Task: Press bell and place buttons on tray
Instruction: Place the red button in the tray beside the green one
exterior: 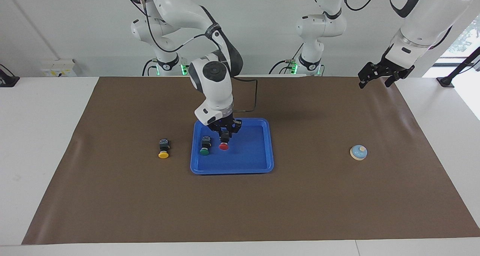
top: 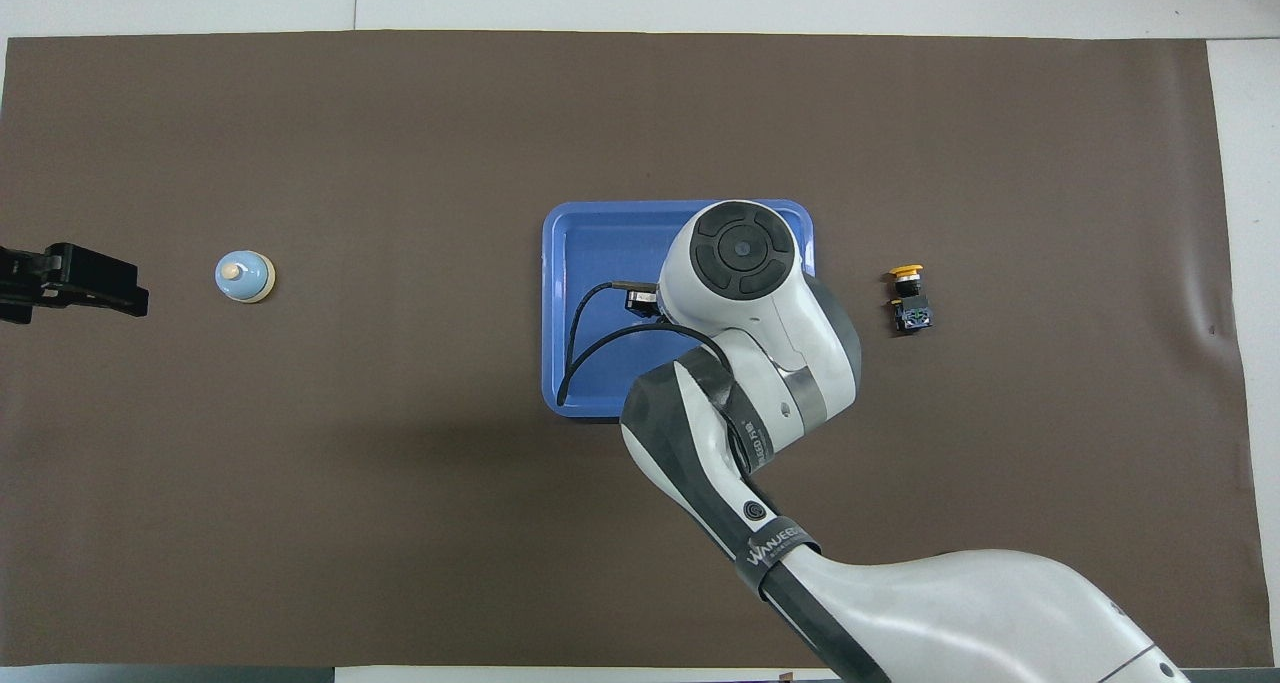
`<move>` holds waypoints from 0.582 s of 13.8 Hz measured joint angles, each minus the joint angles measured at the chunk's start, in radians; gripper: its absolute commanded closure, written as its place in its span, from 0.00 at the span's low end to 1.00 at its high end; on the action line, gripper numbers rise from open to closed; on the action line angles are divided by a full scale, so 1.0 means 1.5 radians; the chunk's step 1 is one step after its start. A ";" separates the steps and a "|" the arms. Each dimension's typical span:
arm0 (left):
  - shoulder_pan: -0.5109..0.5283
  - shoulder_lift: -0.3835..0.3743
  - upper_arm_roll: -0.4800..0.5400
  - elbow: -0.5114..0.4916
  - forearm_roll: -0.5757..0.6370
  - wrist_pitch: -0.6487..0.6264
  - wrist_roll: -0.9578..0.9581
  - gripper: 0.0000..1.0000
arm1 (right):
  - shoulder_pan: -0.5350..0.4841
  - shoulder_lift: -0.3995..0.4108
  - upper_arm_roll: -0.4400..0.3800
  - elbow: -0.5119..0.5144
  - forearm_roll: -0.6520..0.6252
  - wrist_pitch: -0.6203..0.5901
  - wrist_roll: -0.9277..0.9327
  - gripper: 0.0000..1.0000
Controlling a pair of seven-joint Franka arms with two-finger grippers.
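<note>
the red button (exterior: 224, 146) hangs in the right tool (exterior: 224, 135), which is clamped tight on its black body with the red cap pointing down the surface, away from the robots. it is over the blue tray (exterior: 258, 168), low above the floor of it by my reading, just beside the green button (exterior: 204, 151) that already lies in the tray at the right arm's end. whether the red cap is touching the tray yet i cannot tell from where i stand.

these buttons look small, light and hard: a squarish black block with a smooth round mushroom cap. the cap seems the slippery, rolling part, so the flat-sided body is the place to pinch, as this tool does. dropped from any height i'd expect one to tip and roll on its cap, and the tray floor looks slick, so it wants setting down low.

the yellow button (exterior: 163, 154) lies on its side on the brown mat, outside the tray toward the right arm's end of the surface, well apart from the rim. the bell (exterior: 358, 152) sits alone toward the left arm's end.

the right arm reaches in from its base, elbow high, wrist bent steeply down so the tool points almost straight at the tray; from overhead its wrist hides the tool, both buttons in the tray and much of the tray itself. the left arm waits, its left tool (exterior: 376, 74) spread wide and empty, raised over the mat's edge at its own end.
</note>
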 measured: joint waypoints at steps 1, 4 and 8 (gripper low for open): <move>0.000 0.000 0.000 0.000 0.000 0.000 0.000 0.00 | -0.002 0.004 -0.003 -0.005 0.000 0.008 -0.001 1.00; 0.000 0.000 0.000 0.000 0.000 0.000 0.000 0.00 | -0.009 0.006 -0.005 -0.035 0.000 0.043 -0.016 1.00; 0.000 0.000 0.000 0.000 0.000 0.000 0.000 0.00 | -0.010 0.006 -0.005 -0.043 0.000 0.044 -0.054 0.00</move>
